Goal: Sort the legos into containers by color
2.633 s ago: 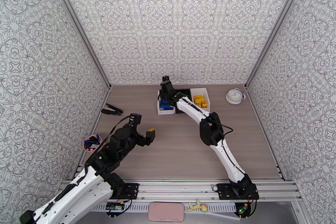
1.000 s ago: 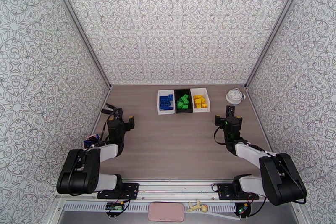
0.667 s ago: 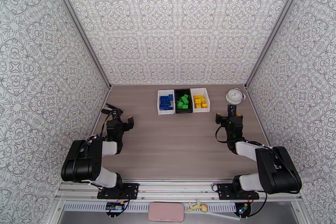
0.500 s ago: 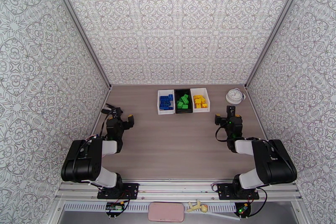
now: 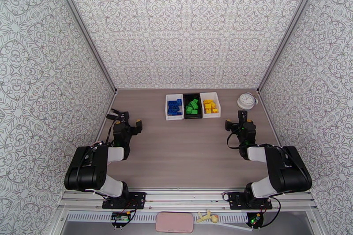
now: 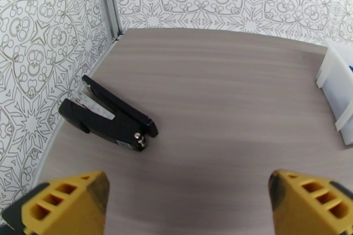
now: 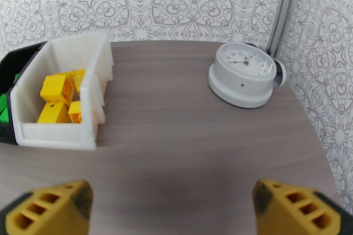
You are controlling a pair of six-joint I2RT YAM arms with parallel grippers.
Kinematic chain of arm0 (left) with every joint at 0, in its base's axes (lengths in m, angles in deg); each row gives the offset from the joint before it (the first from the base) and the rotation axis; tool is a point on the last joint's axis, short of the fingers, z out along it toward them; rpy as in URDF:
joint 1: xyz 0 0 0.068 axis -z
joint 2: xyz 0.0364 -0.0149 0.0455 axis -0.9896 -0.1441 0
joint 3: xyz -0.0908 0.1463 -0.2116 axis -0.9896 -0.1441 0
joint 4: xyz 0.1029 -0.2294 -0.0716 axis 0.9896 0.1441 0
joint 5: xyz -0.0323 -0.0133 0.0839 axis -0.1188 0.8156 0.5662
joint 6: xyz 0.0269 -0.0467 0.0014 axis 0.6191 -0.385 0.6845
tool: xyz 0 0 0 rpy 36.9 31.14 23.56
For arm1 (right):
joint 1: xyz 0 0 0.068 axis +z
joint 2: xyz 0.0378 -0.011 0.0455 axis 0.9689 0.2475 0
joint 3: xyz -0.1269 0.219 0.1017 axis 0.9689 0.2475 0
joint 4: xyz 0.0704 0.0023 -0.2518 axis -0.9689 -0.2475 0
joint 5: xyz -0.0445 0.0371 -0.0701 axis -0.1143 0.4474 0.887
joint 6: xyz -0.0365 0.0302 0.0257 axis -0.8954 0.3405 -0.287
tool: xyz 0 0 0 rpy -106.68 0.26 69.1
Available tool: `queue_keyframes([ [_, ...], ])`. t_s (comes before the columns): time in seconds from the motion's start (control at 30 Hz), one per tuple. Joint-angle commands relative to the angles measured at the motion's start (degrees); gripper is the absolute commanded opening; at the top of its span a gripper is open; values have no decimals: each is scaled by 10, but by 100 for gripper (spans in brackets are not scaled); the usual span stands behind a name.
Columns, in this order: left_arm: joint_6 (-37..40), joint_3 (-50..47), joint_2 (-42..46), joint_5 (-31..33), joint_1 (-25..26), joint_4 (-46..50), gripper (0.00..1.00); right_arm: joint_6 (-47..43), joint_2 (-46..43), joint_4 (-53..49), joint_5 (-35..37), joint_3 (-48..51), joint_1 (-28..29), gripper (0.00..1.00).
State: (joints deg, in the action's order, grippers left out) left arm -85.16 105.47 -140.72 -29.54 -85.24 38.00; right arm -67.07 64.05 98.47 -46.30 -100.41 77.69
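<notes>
On the grey counter point(image 5: 185, 152), your arms have folded back from the containers point(image 5: 192, 95) at 12 o'clock, with the left gripper point(image 6: 187, 207) and right gripper point(image 7: 172, 209) wide and empty. The legos point(image 5: 192, 107) lie inside, split by color, so the sorting looks done.

Legos point(image 5: 192, 107) in containers point(image 5: 174, 117) left of clock point(image 5: 246, 101)

Both arms sit folded low, left pincer point(image 6: 189, 200) and right pincer point(image 7: 172, 207) spread wide.
</notes>
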Motion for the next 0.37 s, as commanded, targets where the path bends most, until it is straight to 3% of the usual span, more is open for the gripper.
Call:
queue_keyframes([
  [0.0, 6, 11, -2, 3, 2, 9, 100, 0, 0, 9, -7, -2, -4, 100],
  [0.33, 6, 11, -2, 3, 2, 9, 100, -1, -1, 11, -6, -1, -3, 99],
])
